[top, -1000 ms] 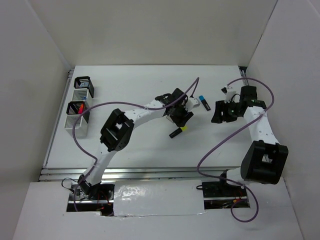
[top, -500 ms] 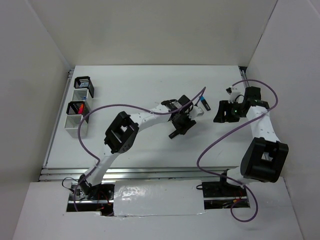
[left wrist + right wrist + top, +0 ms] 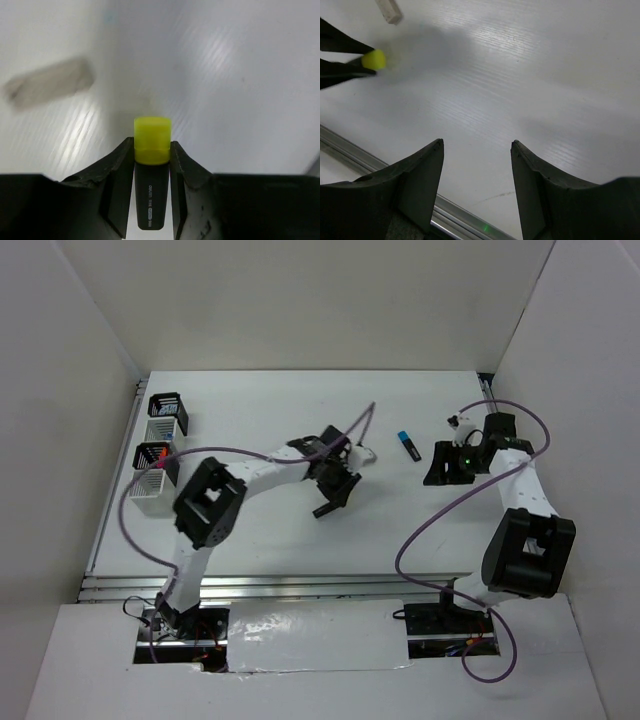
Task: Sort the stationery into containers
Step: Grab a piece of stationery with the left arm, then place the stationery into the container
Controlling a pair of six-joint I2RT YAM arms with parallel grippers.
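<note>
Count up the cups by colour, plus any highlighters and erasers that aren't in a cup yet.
Black mesh cups: 2
White slatted cups: 2
Highlighters not in a cup: 2, the blue-capped highlighter lying loose and the yellow-capped highlighter in the left gripper
Eraser: 1
Total: 7

This looks like a robot lab. A plain white table [image 3: 280,410] sits boxed in by bare white walls [image 3: 300,300]. A left arm [image 3: 266,469] and a right arm [image 3: 521,496] are bolted at its near edge, trailing purple cables [image 3: 398,560].
</note>
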